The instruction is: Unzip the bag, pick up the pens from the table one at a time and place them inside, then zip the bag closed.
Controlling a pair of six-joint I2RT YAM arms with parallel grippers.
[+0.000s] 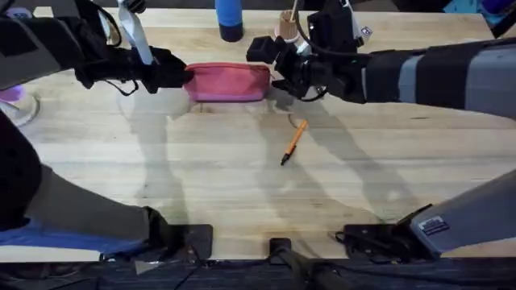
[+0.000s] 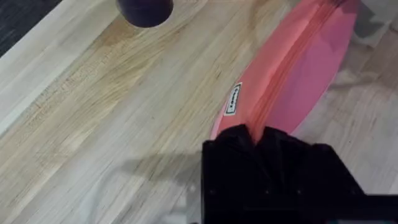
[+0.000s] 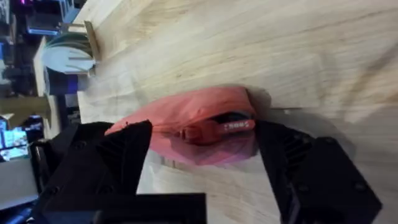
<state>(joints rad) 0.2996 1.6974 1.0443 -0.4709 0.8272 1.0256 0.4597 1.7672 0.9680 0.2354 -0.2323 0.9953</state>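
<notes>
Toward the far side of the table, the bag is upright; the left pincer is pinching its left end, the right pincer is spread wide around its right end (red pull tab showing), and the orange pen is lying nearer

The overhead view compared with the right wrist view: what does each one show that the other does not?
Only the overhead view shows the orange pen lying on the table, the blue bottle, and the left gripper at the bag's left end. Only the right wrist view shows the zipper pull between the open black fingers. Both show the bag and the right gripper.
</notes>
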